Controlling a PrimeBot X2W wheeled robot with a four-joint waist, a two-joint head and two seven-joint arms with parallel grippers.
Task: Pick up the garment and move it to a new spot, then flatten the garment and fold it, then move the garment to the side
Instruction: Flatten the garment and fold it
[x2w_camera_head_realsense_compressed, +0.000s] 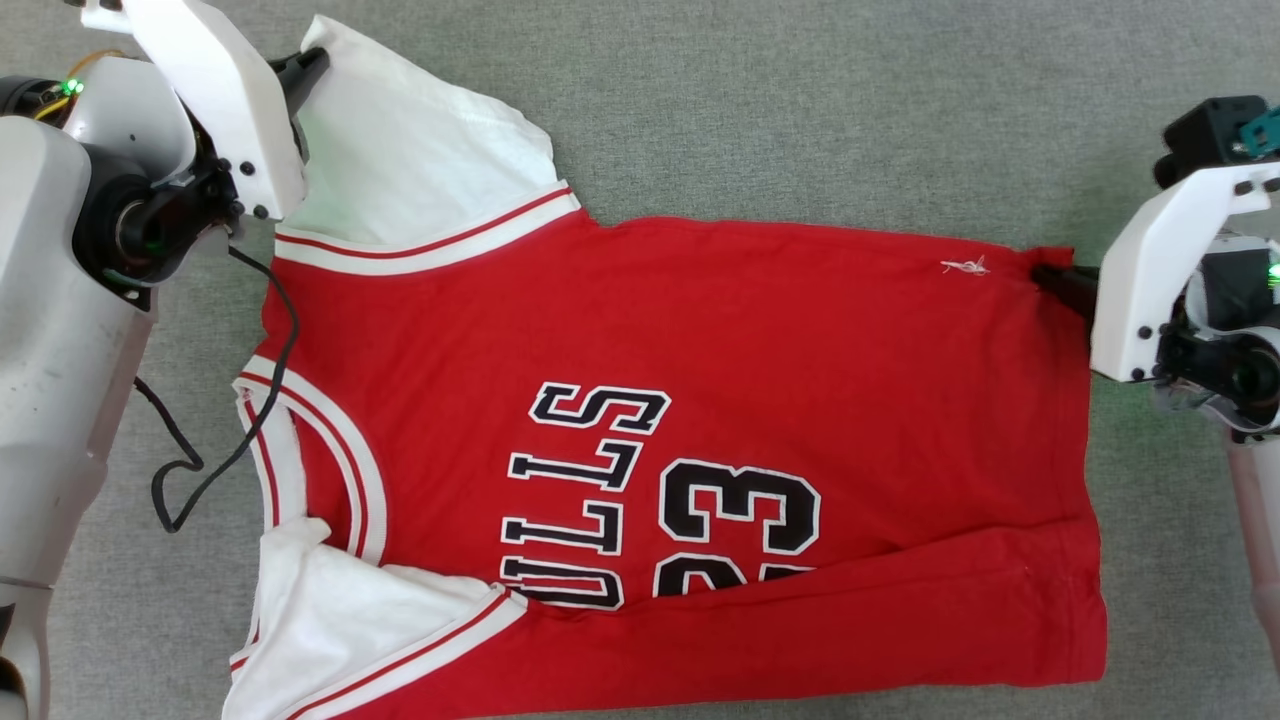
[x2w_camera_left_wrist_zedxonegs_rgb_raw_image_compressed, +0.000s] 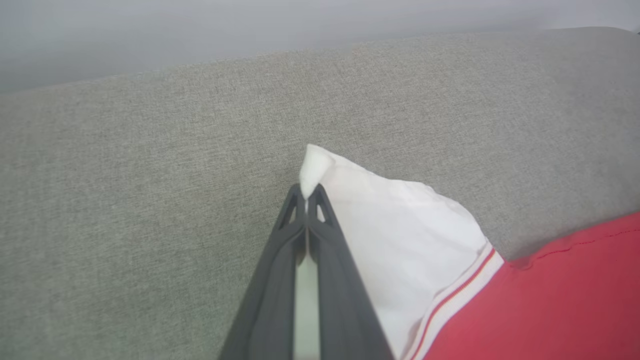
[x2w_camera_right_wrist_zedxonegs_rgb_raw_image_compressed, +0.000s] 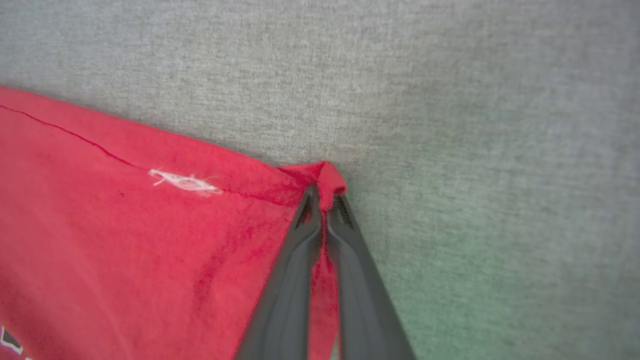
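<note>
Shirt (x2w_camera_head_realsense_compressed: 700, 330) lies spread on the grey surface (x2w_camera_head_realsense_compressed: 800, 100) before us. Our left end effector (x2w_camera_left_wrist_zedxonegs_rgb_raw_image_compressed: 306, 192) is clamped on its far left white sleeve corner, and our right end effector (x2w_camera_right_wrist_zedxonegs_rgb_raw_image_compressed: 325, 195) pinches its far right hem corner.

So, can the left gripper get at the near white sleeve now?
Probably not yet: the left gripper is shut on the far sleeve, though the near sleeve lies uncovered on its side.

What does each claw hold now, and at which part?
The left claw pinches the garment at the tip of its white sleeve; the right claw pinches its red hem corner.
</note>
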